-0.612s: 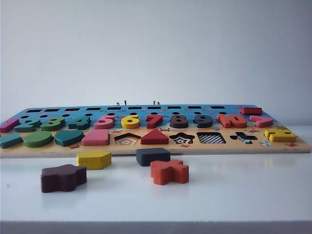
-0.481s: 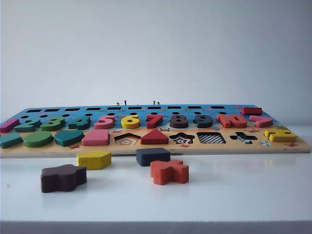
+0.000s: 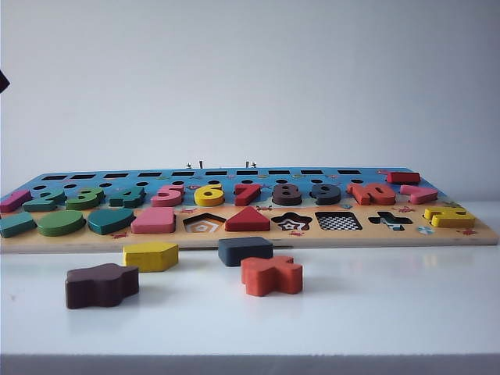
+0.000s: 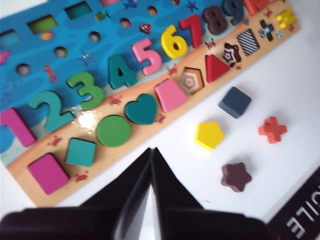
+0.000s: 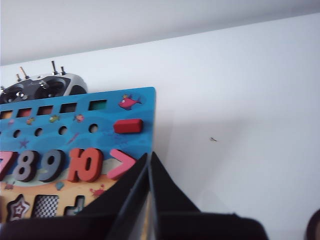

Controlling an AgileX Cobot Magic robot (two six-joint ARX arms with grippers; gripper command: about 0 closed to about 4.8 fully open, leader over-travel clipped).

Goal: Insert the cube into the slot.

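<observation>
The flat dark navy wooden cube [image 3: 245,251] with rounded corners lies on the white table [image 3: 391,305], just in front of the near edge of the long wooden puzzle board [image 3: 484,233], untouched by either arm. Flanking it on the table: a yellow pentagon block [image 3: 150,255] to its left, an orange cross-shaped block [image 3: 271,275] just in front and to its right, and a dark brown wavy block [image 3: 101,284] farther left and nearer the camera. The slot [image 3: 338,222], a square recess with a black-and-white checkerboard floor, is open in the board's front row, between the star recess [image 3: 292,223] and the cross recess [image 3: 389,220], to the right of the cube and apart from it. Left gripper [image 4: 151,152]: jaws pressed together to a point, empty, hovering above the table near the board's front edge, over the end with the low numbers; the cube [image 4: 234,102] is well apart from it. Right gripper [image 5: 149,157]: jaws likewise closed and empty, held above the board's corner near the pink ">" piece [image 5: 122,164]; the slot [image 5: 45,205] shows nearby. A grey remote controller [image 5: 42,88] sits behind the board.
</observation>
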